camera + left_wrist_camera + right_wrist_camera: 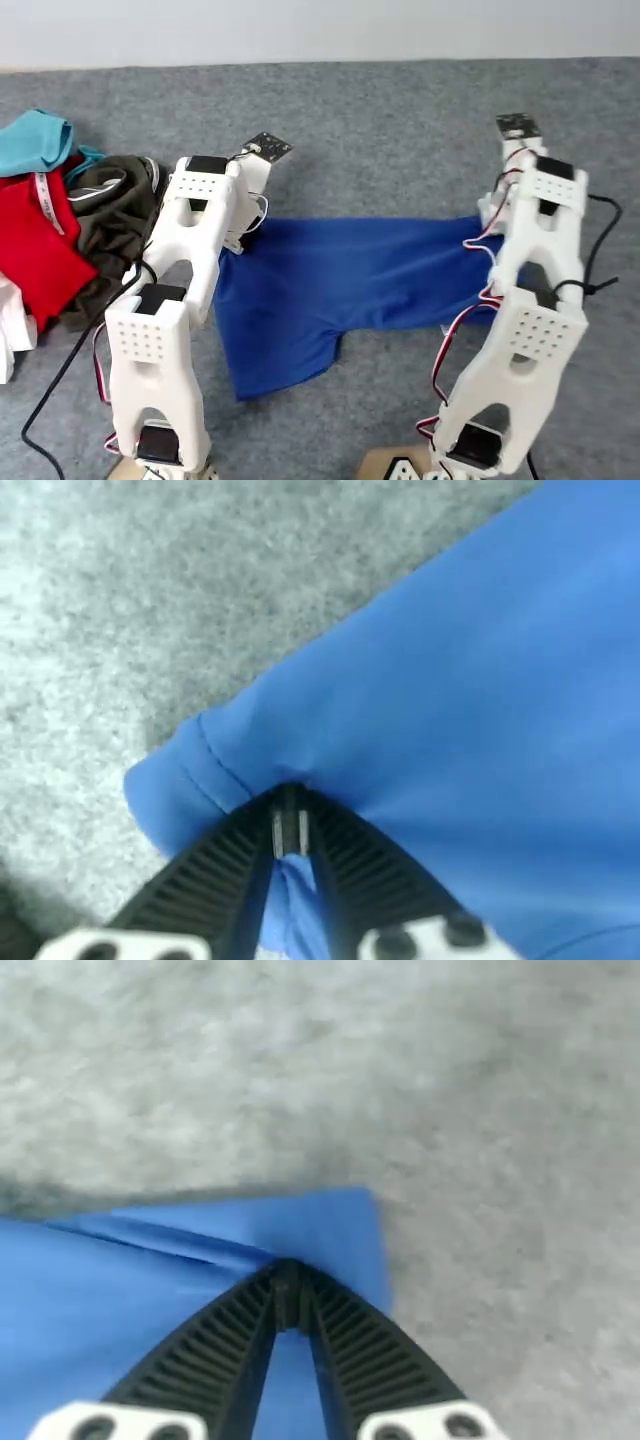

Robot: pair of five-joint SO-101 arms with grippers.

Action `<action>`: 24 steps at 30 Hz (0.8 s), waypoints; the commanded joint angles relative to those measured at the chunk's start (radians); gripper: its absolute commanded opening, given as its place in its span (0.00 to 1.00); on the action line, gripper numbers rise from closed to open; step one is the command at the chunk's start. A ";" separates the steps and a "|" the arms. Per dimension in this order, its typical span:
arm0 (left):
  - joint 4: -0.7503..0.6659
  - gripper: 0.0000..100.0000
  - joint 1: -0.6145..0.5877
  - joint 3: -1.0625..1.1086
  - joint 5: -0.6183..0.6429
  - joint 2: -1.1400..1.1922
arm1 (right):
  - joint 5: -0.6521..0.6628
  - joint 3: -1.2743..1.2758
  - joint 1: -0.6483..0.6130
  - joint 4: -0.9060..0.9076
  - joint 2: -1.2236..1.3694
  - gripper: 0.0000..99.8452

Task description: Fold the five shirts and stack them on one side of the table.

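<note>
Blue shirt (350, 280) lies across the middle of the high view, stretched flat between my two arms. It is a thin, smooth knit with a stitched hem. It forms a long band, and one short sleeve spreads out toward the lower centre of the frame.

My left gripper (290, 818) has its black ribbed jaws closed on a pinch of the hem at the shirt's left end, and the cloth puckers where they meet. My right gripper (287, 1292) is clamped the same way on the corner at the shirt's right end. There the fabric edges lie layered one over another and come to a sharp point.

The table (400, 120) is covered in fuzzy grey felt, mottled light and dark. Bare felt runs in a wide strip above the blue shirt, up to the table's far edge at the top of the frame. More of it shows at lower centre, between my arms.

The other shirts sit crumpled at the left side of the high view. A teal shirt (40, 140) is at upper left, with a red shirt (35, 245) below it. A dark olive shirt (115, 215) lies just beside my left arm, and a white shirt (12, 325) is at the left edge.
</note>
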 commanded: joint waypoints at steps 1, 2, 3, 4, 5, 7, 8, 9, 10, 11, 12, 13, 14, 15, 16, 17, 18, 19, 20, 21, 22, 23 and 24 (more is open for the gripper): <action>0.003 0.00 -0.025 -0.024 0.002 -0.002 | -0.002 -0.089 0.027 0.117 -0.082 0.01; 0.003 0.00 -0.023 -0.024 0.002 -0.002 | -0.002 -0.104 0.015 0.151 -0.099 0.01; 0.003 0.00 -0.023 -0.028 0.002 -0.002 | -0.002 -0.115 0.004 0.180 -0.114 0.01; 0.009 0.00 -0.023 -0.041 0.005 -0.002 | -0.002 -0.123 -0.007 0.206 -0.130 0.01; 0.015 0.00 -0.025 -0.051 0.006 -0.003 | -0.002 -0.127 -0.019 0.226 -0.142 0.01; 0.049 0.00 -0.025 -0.097 0.008 -0.003 | -0.002 -0.129 -0.038 0.252 -0.165 0.01; 0.069 0.00 -0.023 -0.127 0.008 -0.003 | -0.003 -0.129 -0.047 0.262 -0.174 0.01; 0.089 0.00 -0.023 -0.157 0.008 -0.003 | -0.005 -0.129 -0.053 0.271 -0.179 0.01; 0.109 0.00 -0.023 -0.189 0.008 -0.003 | -0.005 -0.129 -0.058 0.280 -0.186 0.01; 0.132 0.00 -0.023 -0.228 0.008 -0.003 | -0.006 -0.129 -0.062 0.289 -0.194 0.01; 0.160 0.00 -0.023 -0.266 0.008 -0.003 | -0.006 -0.129 -0.065 0.300 -0.200 0.01; 0.189 0.00 -0.023 -0.305 0.008 -0.003 | -0.006 -0.129 -0.067 0.314 -0.209 0.01; 0.227 0.00 -0.023 -0.346 0.008 -0.003 | -0.006 -0.129 -0.073 0.329 -0.223 0.01; 0.261 0.00 -0.023 -0.386 0.008 -0.002 | -0.006 -0.129 -0.079 0.348 -0.236 0.01; 0.292 0.00 -0.023 -0.426 0.008 -0.002 | -0.008 -0.129 -0.081 0.364 -0.248 0.01; 0.316 0.00 -0.023 -0.460 0.008 -0.002 | -0.008 -0.129 -0.082 0.378 -0.259 0.01; 0.338 0.00 -0.021 -0.492 0.008 -0.002 | -0.009 -0.129 -0.088 0.392 -0.268 0.01; 0.361 0.00 -0.021 -0.521 0.008 -0.002 | -0.009 -0.129 -0.094 0.409 -0.275 0.01; 0.377 0.00 -0.021 -0.541 0.008 -0.002 | -0.009 -0.129 -0.096 0.424 -0.282 0.01; 0.382 0.00 -0.021 -0.553 0.009 -0.002 | -0.009 -0.127 -0.099 0.441 -0.288 0.01; 0.384 0.00 -0.021 -0.553 0.009 -0.003 | -0.009 -0.127 -0.104 0.460 -0.292 0.01; 0.385 0.00 -0.021 -0.553 0.011 -0.003 | -0.009 -0.127 -0.105 0.483 -0.297 0.01; 0.385 0.01 -0.021 -0.547 0.011 -0.003 | -0.009 -0.127 -0.107 0.509 -0.303 0.01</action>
